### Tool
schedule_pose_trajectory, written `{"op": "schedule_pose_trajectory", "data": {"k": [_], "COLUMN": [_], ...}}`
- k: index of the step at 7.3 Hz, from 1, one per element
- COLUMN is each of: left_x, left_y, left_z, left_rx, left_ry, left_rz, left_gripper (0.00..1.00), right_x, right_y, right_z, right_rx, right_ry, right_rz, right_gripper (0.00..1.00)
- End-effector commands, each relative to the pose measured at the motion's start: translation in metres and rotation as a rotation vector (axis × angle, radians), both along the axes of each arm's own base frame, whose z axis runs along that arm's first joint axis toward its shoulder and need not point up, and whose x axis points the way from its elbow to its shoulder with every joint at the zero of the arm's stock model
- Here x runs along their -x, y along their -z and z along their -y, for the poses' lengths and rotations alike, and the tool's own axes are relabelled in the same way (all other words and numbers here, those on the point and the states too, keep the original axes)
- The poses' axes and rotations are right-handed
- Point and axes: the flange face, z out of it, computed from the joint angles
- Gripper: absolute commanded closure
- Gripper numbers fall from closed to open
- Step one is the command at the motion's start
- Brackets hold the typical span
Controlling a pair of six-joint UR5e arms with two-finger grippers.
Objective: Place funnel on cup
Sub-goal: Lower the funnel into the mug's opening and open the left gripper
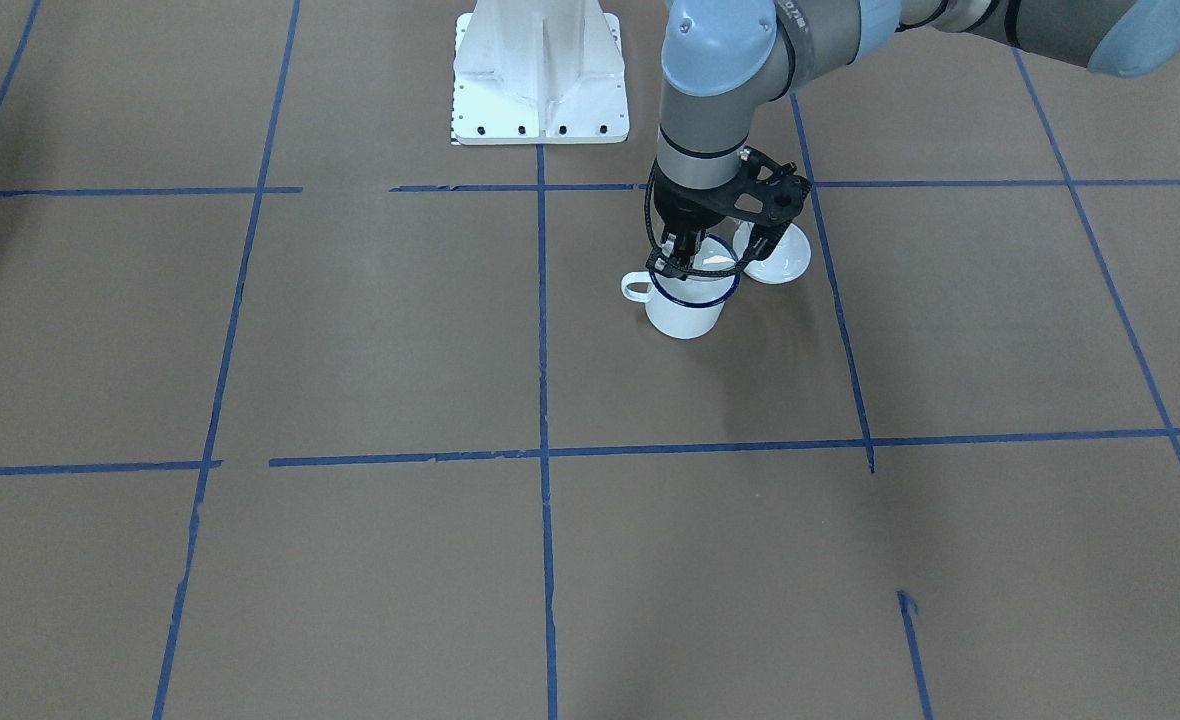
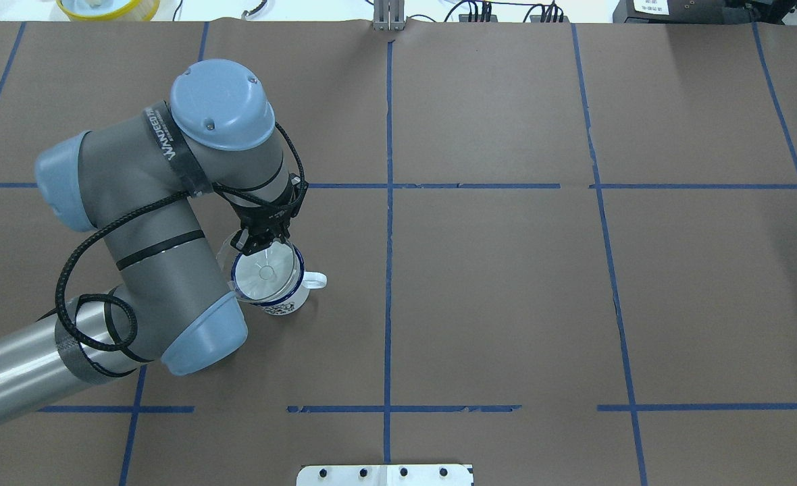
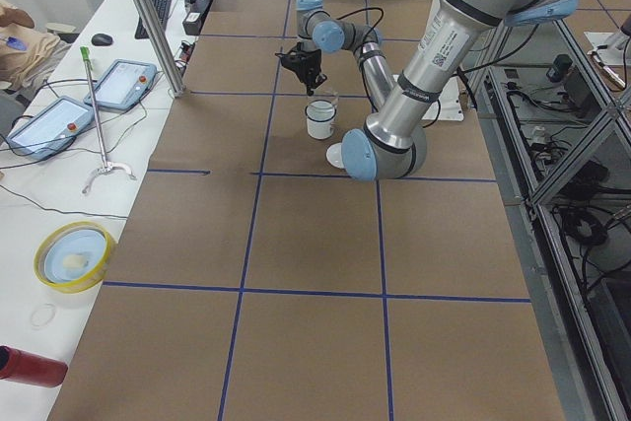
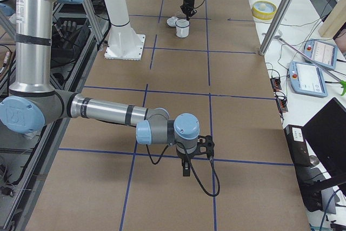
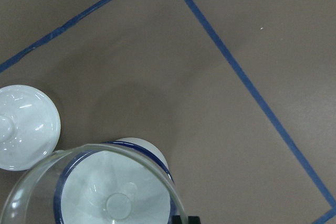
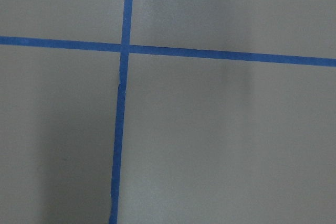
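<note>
Overhead exterior shows left claw (image 2: pixel 264 244) pinching the funnel (image 2: pixel 267 271) above the cup (image 2: pixel 285 308)

1. The small clear transparent funnel (image 2: pixel 266 271), with a wide round cone and a short narrow spout, hung upright over the mug's mouth, spout pointing down into it.
2. I held the funnel by its rim, the fingers of my left gripper (image 2: pixel 261 244) closed on the rim's far side.
3. Its cone was about as wide as the mug and sat slightly off centre, shifted away from the handle.
4. I could not tell whether the funnel already rested on the mug's rim.
5. The white enamel mug (image 2: pixel 282 308), with a dark blue rim line, a dark pattern on its side and a small loop handle, stood upright on the brown table (image 2: pixel 506 304), handle pointing to my right.
</note>
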Motion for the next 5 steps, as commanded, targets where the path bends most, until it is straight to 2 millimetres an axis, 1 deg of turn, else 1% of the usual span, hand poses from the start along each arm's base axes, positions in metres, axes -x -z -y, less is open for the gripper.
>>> {"op": "schedule_pose_trajectory", "data": {"k": [1, 3, 4, 5], "left_x": [-0.013, -0.015, -0.022, -0.024], "left_y": [-0.004, -0.007, -0.012, -0.012], "left_z": [-0.006, -0.004, 0.001, 0.002], "left_rx": [-0.019, -0.047, -0.053, -0.059], "left_ry": [-0.034, -0.064, -0.066, -0.071], "left_rz": [0.000, 0.008, 0.003, 0.000], "left_gripper": [1.00, 1.00, 1.00, 1.00], "right_x": [0.000, 0.000, 0.000, 0.000], "right_y": [-0.001, 0.000, 0.000, -0.001], "right_z": [0.000, 0.000, 0.000, 0.000], "right_rx": [0.001, 0.001, 0.001, 0.001], "right_ry": [0.000, 0.000, 0.000, 0.000], "right_rz": [-0.001, 0.000, 0.000, -0.001], "right_gripper": [0.00, 0.00, 0.00, 0.00]}}
